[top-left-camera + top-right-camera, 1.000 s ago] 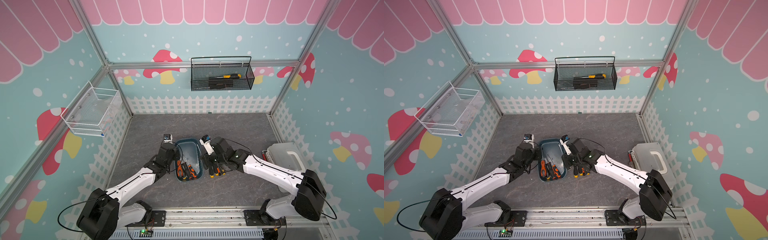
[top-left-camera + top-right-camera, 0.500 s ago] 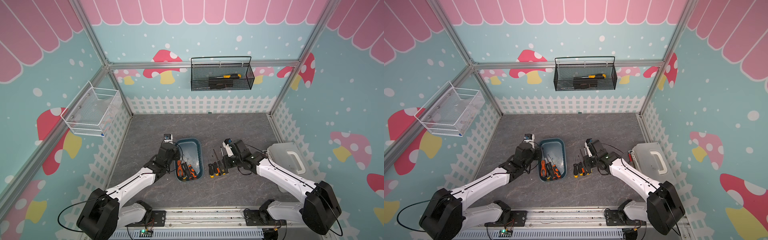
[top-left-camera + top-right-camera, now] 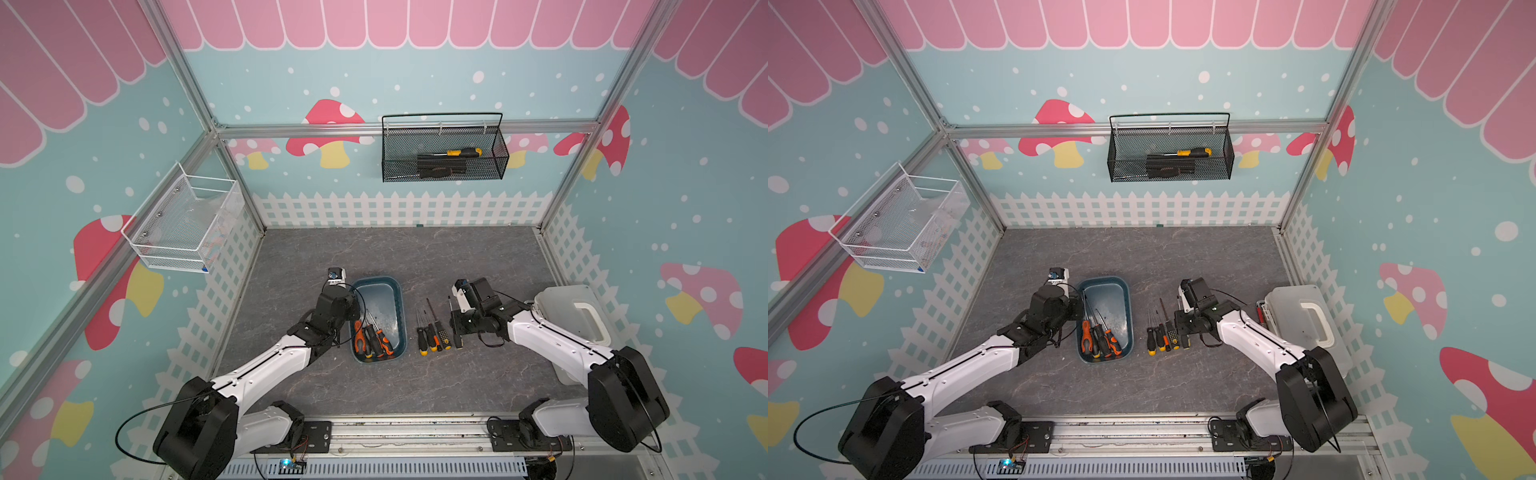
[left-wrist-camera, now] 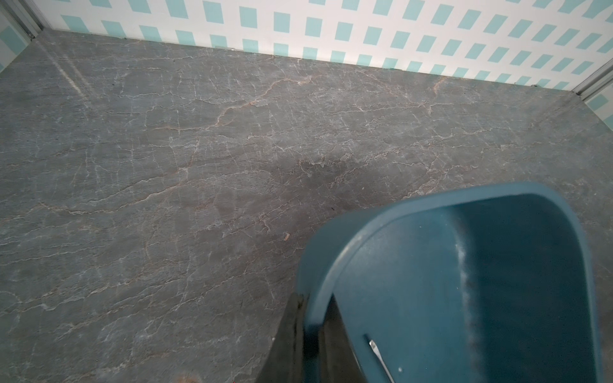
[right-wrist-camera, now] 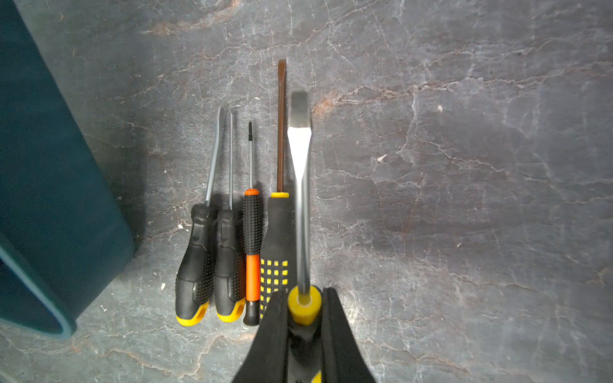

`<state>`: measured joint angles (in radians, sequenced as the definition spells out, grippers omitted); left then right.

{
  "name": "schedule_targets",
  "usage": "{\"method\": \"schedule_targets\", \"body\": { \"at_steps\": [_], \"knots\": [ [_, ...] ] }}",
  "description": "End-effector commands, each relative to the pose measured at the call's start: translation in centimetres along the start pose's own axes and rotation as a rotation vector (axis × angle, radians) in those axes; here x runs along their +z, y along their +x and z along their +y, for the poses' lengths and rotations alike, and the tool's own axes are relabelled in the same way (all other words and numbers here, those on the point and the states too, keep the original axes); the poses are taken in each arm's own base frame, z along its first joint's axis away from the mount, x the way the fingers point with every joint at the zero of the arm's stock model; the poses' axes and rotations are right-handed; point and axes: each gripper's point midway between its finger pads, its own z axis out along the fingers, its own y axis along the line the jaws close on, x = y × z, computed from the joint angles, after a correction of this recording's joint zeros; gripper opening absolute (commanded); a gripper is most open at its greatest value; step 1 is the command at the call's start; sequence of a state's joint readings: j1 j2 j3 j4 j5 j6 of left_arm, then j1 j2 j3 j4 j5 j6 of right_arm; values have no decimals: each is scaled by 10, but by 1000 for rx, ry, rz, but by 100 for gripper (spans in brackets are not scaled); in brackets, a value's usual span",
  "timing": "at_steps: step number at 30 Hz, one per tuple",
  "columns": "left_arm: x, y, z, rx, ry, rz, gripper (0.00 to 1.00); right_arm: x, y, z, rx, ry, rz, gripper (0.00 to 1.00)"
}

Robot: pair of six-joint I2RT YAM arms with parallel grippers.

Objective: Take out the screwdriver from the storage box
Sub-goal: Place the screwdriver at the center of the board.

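So right gripper (image 5: 304, 298) is clamped on the flathead screwdriver (image 5: 300, 185), shaft pointing straight ahead of it, parallel to the row of four (image 5: 232, 252) just beside, storage box (image 5: 49, 172) beyond them; left gripper (image 4: 313, 328) pinches its rim

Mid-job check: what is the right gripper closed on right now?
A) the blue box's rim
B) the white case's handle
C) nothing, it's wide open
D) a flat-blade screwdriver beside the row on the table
D: the right wrist view shows the right gripper shut on the flat-blade screwdriver at its yellow collar, beside the row of four screwdrivers.
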<state>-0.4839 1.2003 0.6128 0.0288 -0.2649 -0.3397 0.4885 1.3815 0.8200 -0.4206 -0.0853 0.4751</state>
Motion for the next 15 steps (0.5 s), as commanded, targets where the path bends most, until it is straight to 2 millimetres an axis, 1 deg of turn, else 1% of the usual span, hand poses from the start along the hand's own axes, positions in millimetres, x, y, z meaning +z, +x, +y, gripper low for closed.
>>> {"method": "schedule_targets", "body": {
  "at_steps": [1, 7, 15],
  "knots": [
    [-6, -20, -5, -2, 27, -56, 0, 7, -4, -2, -2, -14, -6, 0],
    [-6, -22, -6, 5, 24, -55, 0, 20, -4, -7, 16, -18, 21, 0],
    [-3, -22, -6, 4, 26, -50, 0, 33, -3, -11, 31, -32, 47, 0]
  ]
}}
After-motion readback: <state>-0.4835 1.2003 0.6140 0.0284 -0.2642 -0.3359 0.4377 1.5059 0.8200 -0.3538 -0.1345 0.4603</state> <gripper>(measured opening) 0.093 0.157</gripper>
